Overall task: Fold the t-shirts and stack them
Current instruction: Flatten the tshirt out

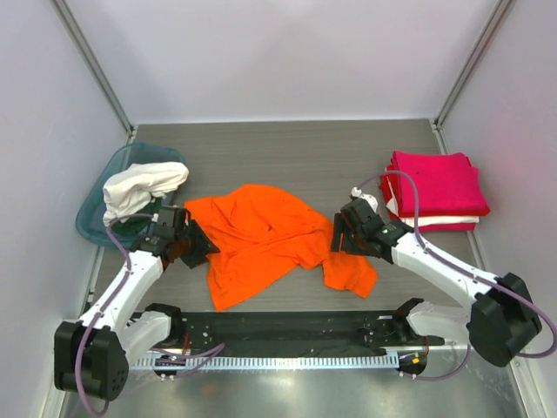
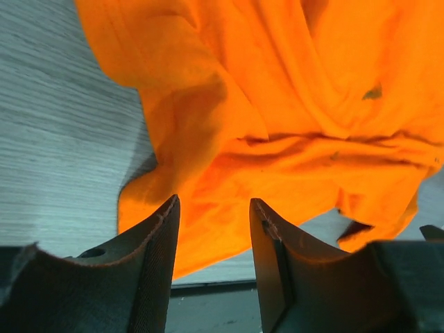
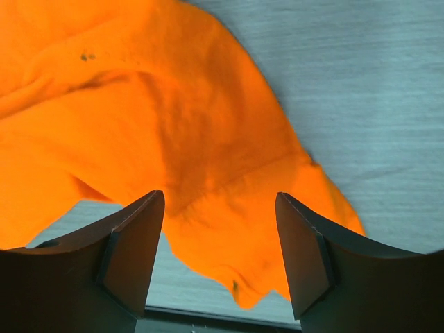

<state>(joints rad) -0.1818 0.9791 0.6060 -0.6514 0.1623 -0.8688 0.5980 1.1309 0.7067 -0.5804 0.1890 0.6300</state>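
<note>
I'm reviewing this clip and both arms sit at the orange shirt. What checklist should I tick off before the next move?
1. Nothing caught in the left gripper: ok, jaws apart and empty.
2. Nothing caught in the right gripper: ok, jaws apart and empty.
3. The orange t-shirt spread flat: not ok, crumpled and creased.
4. Its collar located: cannot tell.
5. Stack tidy: ok, the magenta-red t-shirt lies folded on a white folded t-shirt.
6. All shirts out of the teal tub: not ok, a white t-shirt drapes over it.
</note>
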